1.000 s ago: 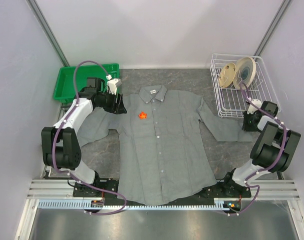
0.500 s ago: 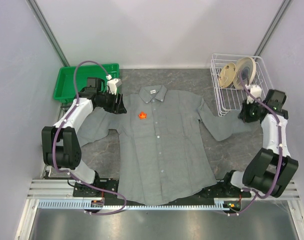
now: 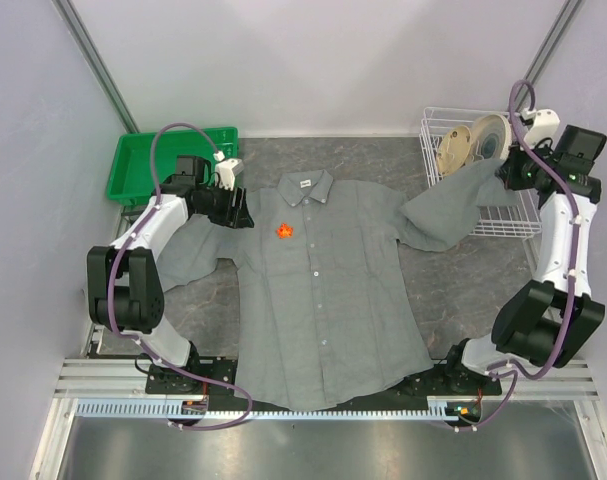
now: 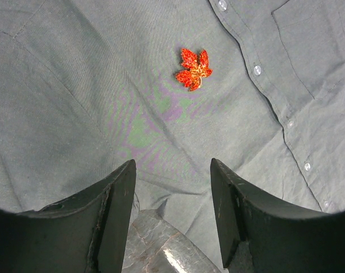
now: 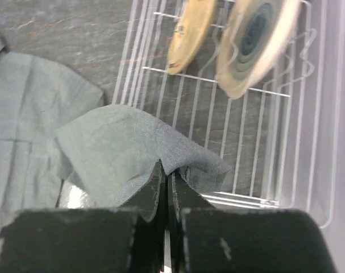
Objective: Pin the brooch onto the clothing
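**Operator:** Where's the brooch?

**Spotter:** Your brooch [image 3: 283, 231] sits on the shirt [image 3: 328, 300], on the chest just below the collar and left of the button row in the overhead view. Your left wrist camera shows it as a red-orange leaf lying flat against the grey cloth.

**Operator:** And my left gripper?

**Spotter:** Your left gripper [image 4: 172, 170] is partly open with nothing in it. It is low over the shirt's shoulder, near the brooch but apart from it.

**Operator:** The right one?

**Spotter:** Your right gripper [image 5: 164, 170] has its jaws pinched together on the end of the shirt's sleeve. It holds that sleeve raised over the wire basket [image 3: 503, 205], with the cloth draped across the basket's near wires. Two round plates [image 3: 488, 140] stand in the basket behind it. The rest of the shirt lies spread on the table [image 3: 463, 290], and a green bin [image 3: 133, 170] stands at the far left corner.
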Tool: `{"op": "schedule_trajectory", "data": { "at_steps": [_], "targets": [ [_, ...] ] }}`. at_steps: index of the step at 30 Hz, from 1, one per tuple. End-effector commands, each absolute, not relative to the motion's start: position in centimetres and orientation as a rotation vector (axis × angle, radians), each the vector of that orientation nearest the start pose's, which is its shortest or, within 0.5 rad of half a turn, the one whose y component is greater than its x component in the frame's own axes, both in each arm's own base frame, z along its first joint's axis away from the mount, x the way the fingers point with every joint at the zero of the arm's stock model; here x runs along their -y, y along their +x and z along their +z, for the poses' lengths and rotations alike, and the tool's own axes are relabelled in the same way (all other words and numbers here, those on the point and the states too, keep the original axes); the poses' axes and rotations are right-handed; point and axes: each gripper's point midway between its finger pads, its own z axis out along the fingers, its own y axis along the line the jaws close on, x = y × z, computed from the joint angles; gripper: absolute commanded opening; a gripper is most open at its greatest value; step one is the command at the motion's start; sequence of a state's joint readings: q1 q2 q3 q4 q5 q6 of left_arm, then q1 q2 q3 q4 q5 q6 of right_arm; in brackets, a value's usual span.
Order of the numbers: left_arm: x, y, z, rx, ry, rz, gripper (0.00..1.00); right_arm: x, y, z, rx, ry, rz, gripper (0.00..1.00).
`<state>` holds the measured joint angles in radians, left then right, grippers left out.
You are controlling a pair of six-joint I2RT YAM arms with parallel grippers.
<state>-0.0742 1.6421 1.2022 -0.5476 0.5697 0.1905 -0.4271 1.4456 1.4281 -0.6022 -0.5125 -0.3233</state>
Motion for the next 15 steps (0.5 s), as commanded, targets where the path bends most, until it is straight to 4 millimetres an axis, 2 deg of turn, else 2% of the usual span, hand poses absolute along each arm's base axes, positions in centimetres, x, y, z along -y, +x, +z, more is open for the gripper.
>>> {"op": "schedule_trajectory", "data": {
  "at_steps": [1,2,5,8,13,15],
  "targets": [
    [11.7,38.4,13.1,-2.339,0.543,-0.657,0.62,14.9,41.4,29.7,-2.011,-0.028,-0.055,0.00],
    [11.7,38.3,13.1,-2.340,0.543,-0.655,0.62,16.5,41.2,29.9,-2.006,0.032,-0.082,0.00],
    [11.5,38.1,12.6,-2.352,0.544,-0.645,0.62,19.5,40.7,29.6,-2.005,0.125,-0.147,0.00],
    [11.3,38.0,12.1,-2.366,0.544,-0.636,0.62,21.1,39.8,27.9,-2.051,0.188,-0.195,0.00],
    [11.0,37.9,11.4,-2.389,0.534,-0.618,0.62,22.0,37.3,22.7,-2.184,0.219,-0.288,0.00],
    [11.0,37.9,11.3,-2.393,0.531,-0.620,0.62,23.1,35.7,20.5,-2.250,0.275,-0.378,0.00]
  ]
}}
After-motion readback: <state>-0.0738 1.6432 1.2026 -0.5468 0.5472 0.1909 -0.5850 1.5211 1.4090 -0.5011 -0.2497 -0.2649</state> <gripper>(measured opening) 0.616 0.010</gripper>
